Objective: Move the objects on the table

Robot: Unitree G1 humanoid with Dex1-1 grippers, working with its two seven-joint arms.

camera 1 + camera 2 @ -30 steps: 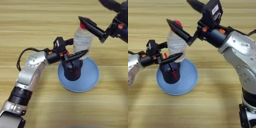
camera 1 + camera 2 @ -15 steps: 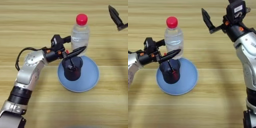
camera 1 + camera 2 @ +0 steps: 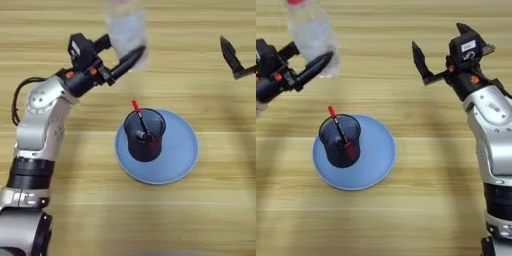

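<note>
A: So where is the clear bottle (image 3: 312, 42)?

B: Lifted off the wooden table (image 3: 200, 210), pinched between the 2 black fingers of the left gripper (image 3: 126, 46).

A: And the pen cup (image 3: 144, 135)?

B: Upright on a blue plate (image 3: 177, 160), holding 1 red-capped pen (image 3: 137, 110).

A: The right gripper (image 3: 436, 57)?

B: Far right, fingers spread, holding nothing.

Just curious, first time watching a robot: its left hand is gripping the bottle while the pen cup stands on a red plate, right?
Nearly. The left gripper does grip the bottle, and the pen cup does stand on a plate, but the left eye view shows that plate is blue, not red.
</note>
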